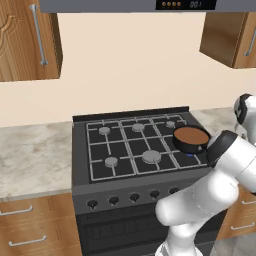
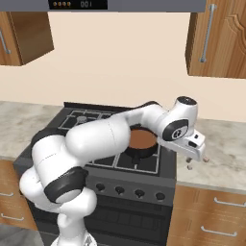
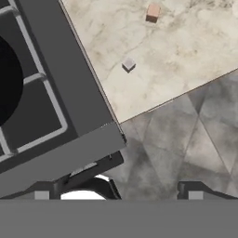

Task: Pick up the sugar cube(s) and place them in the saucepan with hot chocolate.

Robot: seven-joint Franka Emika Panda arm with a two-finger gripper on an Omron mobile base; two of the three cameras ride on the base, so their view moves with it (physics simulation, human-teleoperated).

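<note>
Saucepan with hot chocolate (image 1: 190, 138) on my stove's (image 1: 100, 185) 3 o'clock burner, claw (image 2: 196, 162) spread wide and empty over the bench (image 2: 226, 149) beyond, hand view giving me two sugar cubes, white (image 3: 128, 64) and brown (image 3: 152, 12) toward 12 o'clock.

The saucepan (image 1: 190, 139) sits on the stove (image 1: 140, 150) — front-right burner, arm (image 1: 210, 195) beside.

- Dark display panel (image 1: 186, 4) on the grey range hood above the black stove: small orange dots, then pale digits, too blurred to read with certainty.
- Same panel (image 2: 78, 4) in the right base view: likewise illegible.
- No other text, labels or brands legible.
</note>
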